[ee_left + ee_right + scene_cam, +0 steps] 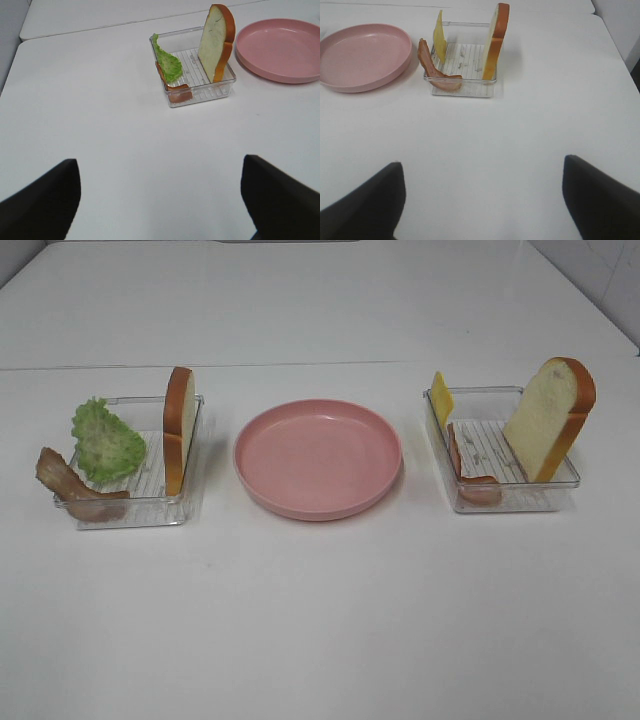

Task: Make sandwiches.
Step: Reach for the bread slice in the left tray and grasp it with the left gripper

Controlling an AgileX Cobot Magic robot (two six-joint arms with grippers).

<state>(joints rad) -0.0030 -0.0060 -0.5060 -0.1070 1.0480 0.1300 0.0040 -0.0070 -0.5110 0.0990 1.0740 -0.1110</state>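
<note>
Starting at the left pincer (159,165), we see its two dark fingers (45,200) spread wide over the white table (125,130), and it grips nothing. Well ahead of it stands the left tray (210,92), clear plastic. Nearest the pincer, the left bacon strip (179,92) curls at the tray's front corner. Behind it the lettuce leaf (167,62) leans along the outer wall. The left bread slice (215,42) stands on edge against the wall on the plate side. Farther off, toward the other arm, lies the pink plate (280,50), just beside the tray but apart from it. The right pincer (481,162) is also wide open, its fingers (600,195) far apart and holding nothing. Well ahead of it sits the right tray (470,90). The right bacon strip (432,70) is closest, running along the plate-side wall and curling across the front. Beyond it the cheese slice (439,37) stands upright at the far plate-side corner. The right bread slice (495,45) leans tilted against the outer wall. We find every sandwich part inside the two trays, unstacked, with the plate between them.
</note>
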